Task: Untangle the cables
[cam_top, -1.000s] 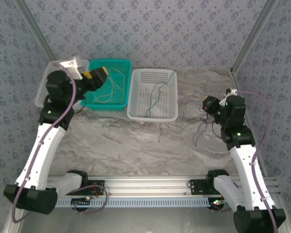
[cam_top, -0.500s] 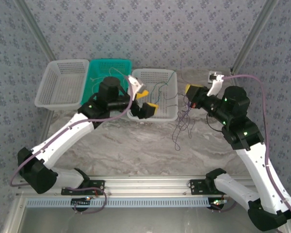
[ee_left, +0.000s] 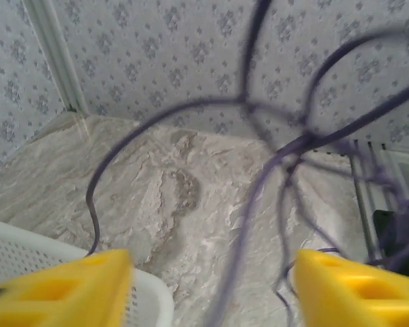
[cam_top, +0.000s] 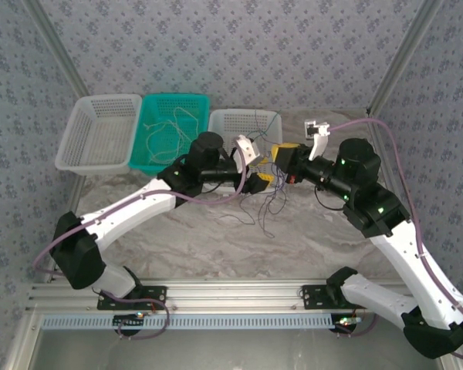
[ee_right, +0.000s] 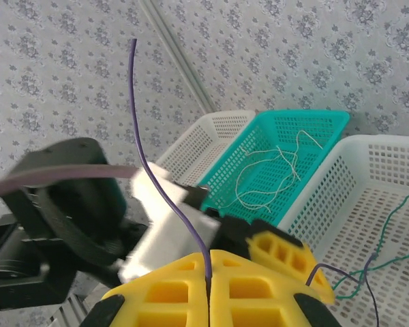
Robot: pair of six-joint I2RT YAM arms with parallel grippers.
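a limp tangle of thin dark purple cables (cam_top: pixel 268 206) hangs over the marble tabletop (cam_top: pixel 216 239) between two arms. the right pincer (ee_right: pixel 208 276) is pressed together on one strand, and the left pincer (ee_left: pixel 208 289) is spread around others. the cables look light and floppy, so they are best pinched on a free strand beside a knot. there are three baskets: the teal basket (cam_top: pixel 174 97) holds cream cables (cam_top: pixel 170 127), and one white basket (ee_right: pixel 395 146) holds one green cable (ee_right: pixel 395 219).

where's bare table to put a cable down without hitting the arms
Bare marble lies between the dangling dark cables and the near rail, and the left white basket is empty. It is crowded where the left gripper and right gripper meet.
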